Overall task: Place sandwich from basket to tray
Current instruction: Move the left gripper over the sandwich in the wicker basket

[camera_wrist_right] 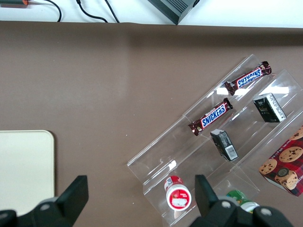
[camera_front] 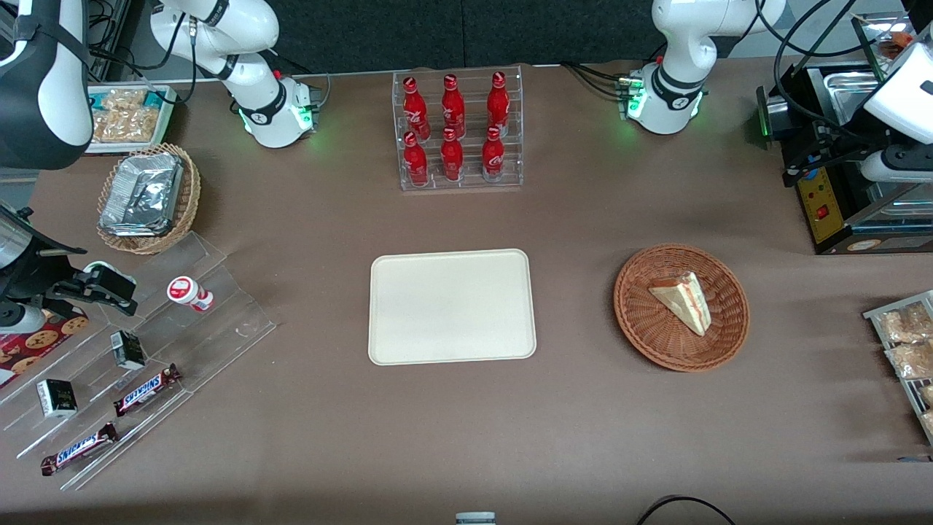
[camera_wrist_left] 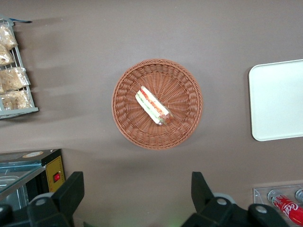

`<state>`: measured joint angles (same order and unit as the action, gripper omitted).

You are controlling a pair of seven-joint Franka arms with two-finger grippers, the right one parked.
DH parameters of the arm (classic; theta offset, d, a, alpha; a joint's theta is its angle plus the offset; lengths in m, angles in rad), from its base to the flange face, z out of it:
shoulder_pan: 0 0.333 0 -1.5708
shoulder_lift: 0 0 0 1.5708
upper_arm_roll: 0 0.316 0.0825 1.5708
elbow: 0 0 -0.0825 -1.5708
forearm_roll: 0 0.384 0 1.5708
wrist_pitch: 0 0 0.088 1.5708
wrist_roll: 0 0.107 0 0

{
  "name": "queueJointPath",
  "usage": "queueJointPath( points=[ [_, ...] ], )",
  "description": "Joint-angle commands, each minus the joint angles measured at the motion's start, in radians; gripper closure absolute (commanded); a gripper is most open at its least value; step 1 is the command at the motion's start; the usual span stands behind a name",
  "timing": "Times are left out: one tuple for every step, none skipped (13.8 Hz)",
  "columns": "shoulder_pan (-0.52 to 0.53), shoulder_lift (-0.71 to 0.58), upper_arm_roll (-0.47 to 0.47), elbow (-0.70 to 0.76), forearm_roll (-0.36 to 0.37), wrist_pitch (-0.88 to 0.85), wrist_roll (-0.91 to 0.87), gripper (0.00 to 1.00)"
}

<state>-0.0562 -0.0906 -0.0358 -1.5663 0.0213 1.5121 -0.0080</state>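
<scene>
In the front view one sandwich [camera_front: 682, 300] lies in the single reddish basket [camera_front: 641, 332], which sits beside the lone cream tray [camera_front: 452, 306], toward the working arm's end of the table. Farther from the camera than the tray, a clear rack [camera_front: 459, 179] holds six red bottles [camera_front: 453, 106]. Toward the parked arm's end, two Snickers bars [camera_front: 146, 389] lie on a stepped acrylic stand.

In the left wrist view the gripper [camera_wrist_left: 137, 196] hangs high above the table by the oven, away from the basket [camera_wrist_left: 125, 101] — its fingers [camera_wrist_left: 71, 191] spread wide, holding nothing, touching nothing. The sandwich [camera_wrist_left: 152, 105] rests at the basket's middle, filling edge up; the tray [camera_wrist_left: 277, 101] lies apart.

The right wrist view shows the two Snickers bars [camera_wrist_right: 211, 117] again — and the tray's corner [camera_wrist_right: 23, 165].
</scene>
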Motion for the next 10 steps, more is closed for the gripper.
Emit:
queueJointPath(
  points=[
    [0.004, -0.007, -0.001, -0.007, 0.014, -0.023, 0.002, 0.0],
    [0.002, -0.001, -0.001, -0.014, 0.012, -0.026, -0.018, 0.0],
    [0.002, 0.011, -0.001, -0.026, 0.002, -0.026, -0.074, 0.0],
    [0.002, 0.028, -0.003, -0.053, -0.001, -0.015, -0.187, 0.0],
    [-0.004, 0.034, -0.006, -0.09, -0.001, 0.012, -0.307, 0.0],
    [-0.005, 0.034, -0.007, -0.145, -0.001, 0.063, -0.395, 0.0],
    [-0.005, 0.034, -0.006, -0.211, -0.003, 0.124, -0.45, 0.0],
    [-0.004, 0.035, -0.006, -0.277, -0.004, 0.191, -0.499, 0.0],
    [-0.001, 0.04, -0.004, -0.358, -0.003, 0.27, -0.576, 0.0],
    [0.002, 0.049, -0.004, -0.438, -0.003, 0.368, -0.645, 0.0]
  ],
)
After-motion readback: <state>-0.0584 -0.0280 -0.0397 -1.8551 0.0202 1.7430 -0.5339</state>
